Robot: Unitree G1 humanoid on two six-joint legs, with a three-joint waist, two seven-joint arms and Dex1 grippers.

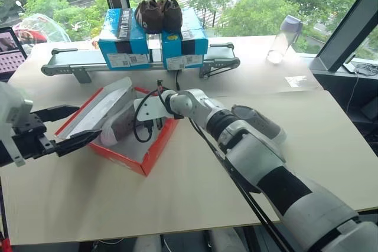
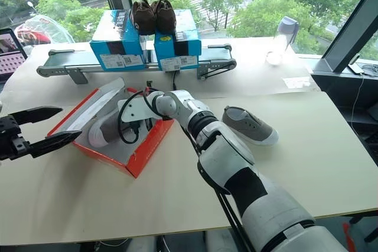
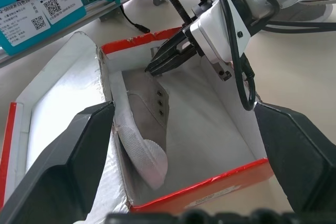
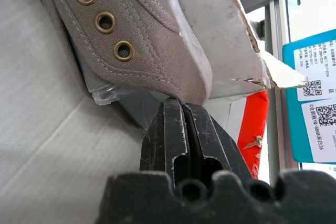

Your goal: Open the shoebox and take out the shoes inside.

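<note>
One light grey canvas sneaker with a white rubber sole (image 2: 248, 127) already lies out on the pale tabletop (image 2: 331, 163), on my right of the box and well apart from it; I count that half of the job as finished. Its partner, the second grey sneaker (image 3: 144, 129), is in the flat red cardboard shoebox with the white interior (image 3: 210, 190), tipped on its side along the wall nearest the lid, eyelets facing the middle of the box. That box sits near the table's left-front area with its hinged lid (image 1: 103, 107) thrown back, so I judge the opening step done too.

My right gripper (image 3: 164, 62) reaches down into the box, and its two black fingers are pressed together at the sneaker's collar edge. From the right wrist view the tips meet just under the canvas rim; whether they pinch the fabric or have merely closed beside it I cannot tell. My left gripper (image 2: 44, 128) hovers beside the lid, fingers spread wide, holding nothing.

Remaining work, as I judge it: confirm the pinch, lift the second sneaker clear and set it on the table.

Farther back, two blue cardboard boxes with barcode labels (image 1: 153, 42) rest on a small conveyor (image 1: 77, 58), carrying a pair of dark brown fuzzy shoes (image 1: 159, 15); a clear plastic bottle (image 1: 283, 39) stands by the window.
</note>
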